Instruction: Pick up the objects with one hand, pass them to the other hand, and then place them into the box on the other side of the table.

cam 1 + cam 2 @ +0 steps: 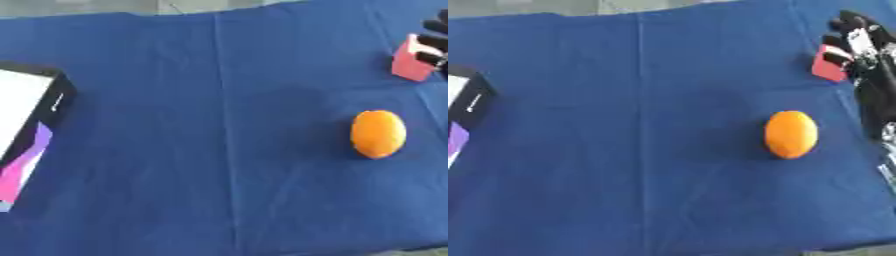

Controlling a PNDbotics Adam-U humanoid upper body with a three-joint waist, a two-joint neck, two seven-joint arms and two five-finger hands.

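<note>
An orange (378, 134) lies on the blue cloth at the right, with nothing touching it. Further back, at the far right, is a small red block (409, 64), tilted. My right hand (861, 47) comes in from the right edge and its open black fingers hover well above the block. The black forearm runs down the right edge in the right eye view. The box (59, 102) stands at the left edge, black-walled with a white inside and a purple and pink side. My left hand shows in neither view.
The blue cloth (219, 150) covers the whole table, with a crease running down its middle. Its far edge is at the top and its near edge shows at the bottom right corner.
</note>
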